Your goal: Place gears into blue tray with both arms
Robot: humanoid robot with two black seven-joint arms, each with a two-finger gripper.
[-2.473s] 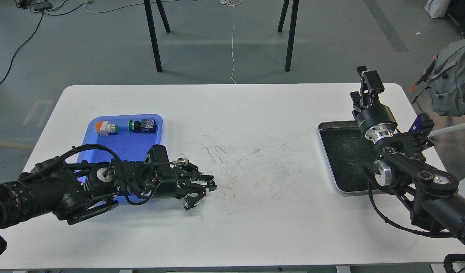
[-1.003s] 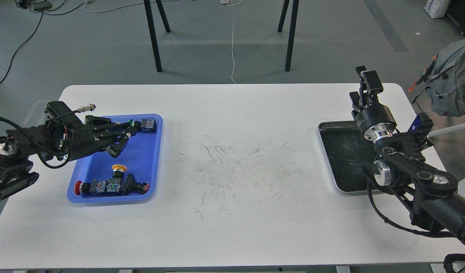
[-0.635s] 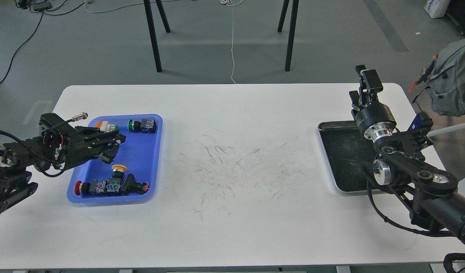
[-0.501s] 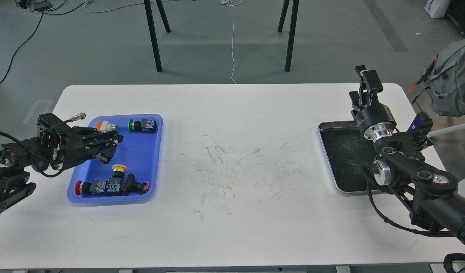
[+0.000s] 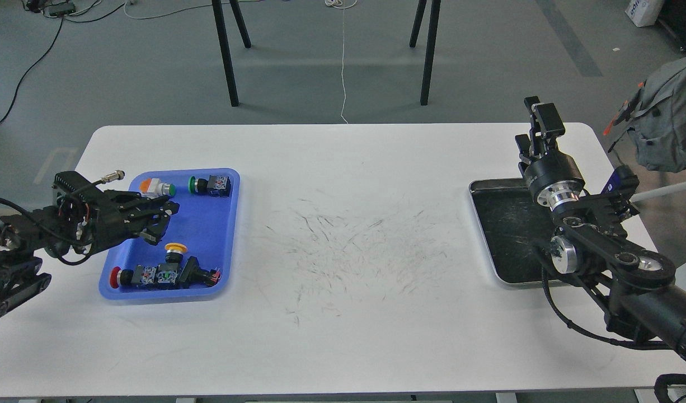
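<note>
Left gripper (image 5: 163,219) hangs over the left part of the blue tray (image 5: 222,235), fingers nearly closed; whether they hold anything cannot be told. Right gripper (image 5: 536,126) is raised above the far edge of the metal tray (image 5: 483,235), seen end-on; spread cannot be told. Blue tray lies on the table (image 5: 343,168) with its long axis running near-to-far and holds push-button switches (image 5: 164,274); no gears can be made out.

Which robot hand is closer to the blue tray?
Left. The left gripper hovers over the blue tray; the right gripper is far across the table, above the far edge of the silver tray.
</note>
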